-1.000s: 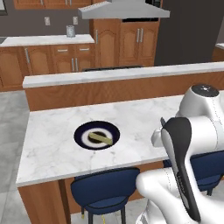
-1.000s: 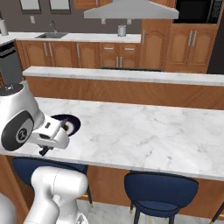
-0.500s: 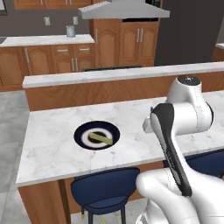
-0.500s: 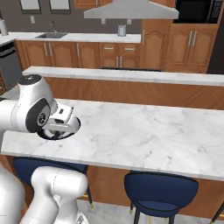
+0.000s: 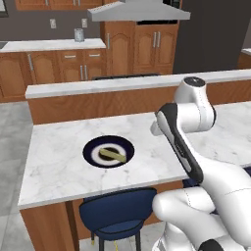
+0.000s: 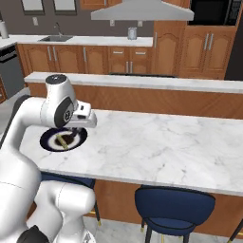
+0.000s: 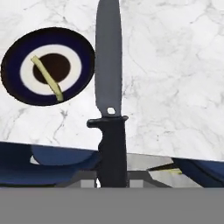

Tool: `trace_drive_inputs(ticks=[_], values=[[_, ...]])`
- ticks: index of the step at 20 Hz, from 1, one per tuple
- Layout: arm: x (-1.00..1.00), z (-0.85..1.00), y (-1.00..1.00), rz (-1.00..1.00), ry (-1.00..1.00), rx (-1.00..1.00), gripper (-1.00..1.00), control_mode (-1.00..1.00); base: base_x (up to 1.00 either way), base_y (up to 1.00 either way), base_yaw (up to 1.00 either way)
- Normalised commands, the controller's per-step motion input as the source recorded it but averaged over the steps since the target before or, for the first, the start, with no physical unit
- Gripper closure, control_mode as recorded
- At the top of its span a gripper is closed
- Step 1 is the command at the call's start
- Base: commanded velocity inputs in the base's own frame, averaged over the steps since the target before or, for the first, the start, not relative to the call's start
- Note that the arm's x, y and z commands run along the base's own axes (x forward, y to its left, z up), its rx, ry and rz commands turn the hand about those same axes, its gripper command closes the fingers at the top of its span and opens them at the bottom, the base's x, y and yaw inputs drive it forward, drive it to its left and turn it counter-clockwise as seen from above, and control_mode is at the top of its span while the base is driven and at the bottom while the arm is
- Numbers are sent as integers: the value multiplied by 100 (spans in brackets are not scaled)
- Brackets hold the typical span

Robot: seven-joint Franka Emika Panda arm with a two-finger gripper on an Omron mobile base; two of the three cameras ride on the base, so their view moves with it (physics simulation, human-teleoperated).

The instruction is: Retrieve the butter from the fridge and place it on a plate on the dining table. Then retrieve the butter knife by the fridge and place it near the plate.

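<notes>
The butter knife [image 7: 108,61] is dark and points away from me in the hand view. My gripper [image 7: 112,174] is shut on its black handle and holds it above the white marble dining table [image 7: 175,65]. Just left of the blade lies the navy plate [image 7: 17,83] with its white ring, and the yellowish butter [image 7: 48,78] rests on it. From the right base view, my hand [image 6: 79,122] hovers at the right edge of the plate [image 6: 50,141] with the butter [image 6: 61,140]. The left base view shows the plate [image 5: 93,152] and butter [image 5: 112,155] left of my arm.
Blue stools [image 5: 117,213] [image 6: 173,206] stand under the table's near edge. A raised marble ledge [image 5: 122,83] runs behind the table. Beyond it are wooden cabinets, a steel canister [image 5: 79,35] on the back counter, and a range hood.
My arm has swung up and out over the table, carrying the knife toward the plate. Plate and butter have stayed put.
</notes>
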Motion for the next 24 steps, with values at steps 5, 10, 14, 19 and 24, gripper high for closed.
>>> trace_drive_inputs(ticks=[5, 10, 14, 19, 24], values=[[60, -28, 0, 11, -11, 0, 100, -100, 0, 0, 0], [49, -41, 0, 1, -5, 0, 100, -100, 0, 0, 0], [38, -44, 0, 0, -2, 0, 100, -100, 0, 0, 0], [4, -38, 0, -1, 3, 0, 100, -100, 0, 0, 0], [0, -41, 0, -3, 11, 0, 100, -100, 0, 0, 0]])
